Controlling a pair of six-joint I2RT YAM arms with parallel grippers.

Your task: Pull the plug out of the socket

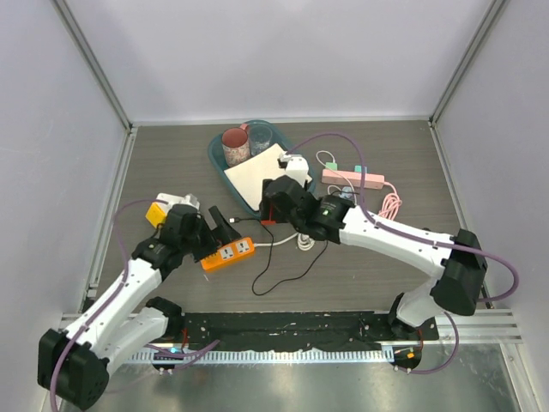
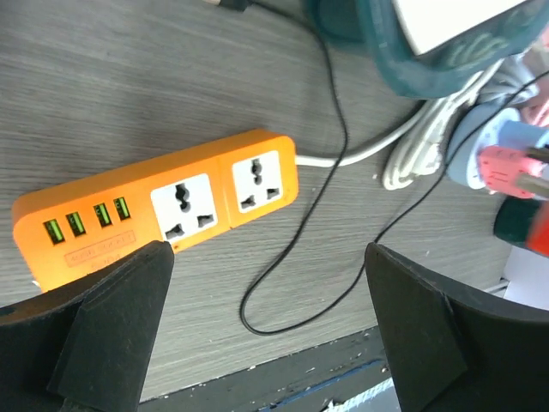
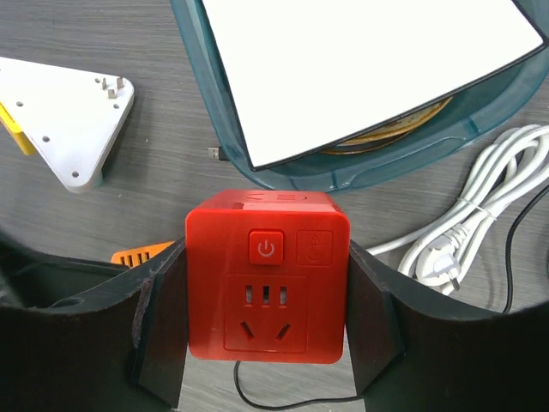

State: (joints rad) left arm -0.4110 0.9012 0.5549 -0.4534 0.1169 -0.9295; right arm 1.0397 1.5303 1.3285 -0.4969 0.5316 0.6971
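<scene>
The orange power strip [image 1: 229,254] lies on the table, and both of its white sockets [image 2: 219,199] are empty. My left gripper [image 2: 268,253] is open and hovers just over the strip's near side; in the top view it [image 1: 214,233] is at the strip's left end. My right gripper [image 3: 266,249] is shut on a red cube plug adapter [image 3: 268,287], one finger on each side. It holds the cube above the table, apart from the strip. In the top view the right gripper [image 1: 273,210] is right of the strip, near the tray.
A teal tray [image 1: 216,154] at the back holds a white board, a pink cup and a glass. A pink power strip [image 1: 353,178] lies at the back right. A coiled white cable [image 3: 480,215] and a thin black cable [image 2: 283,283] lie by the strip. A white triangular adapter [image 3: 64,120] sits left.
</scene>
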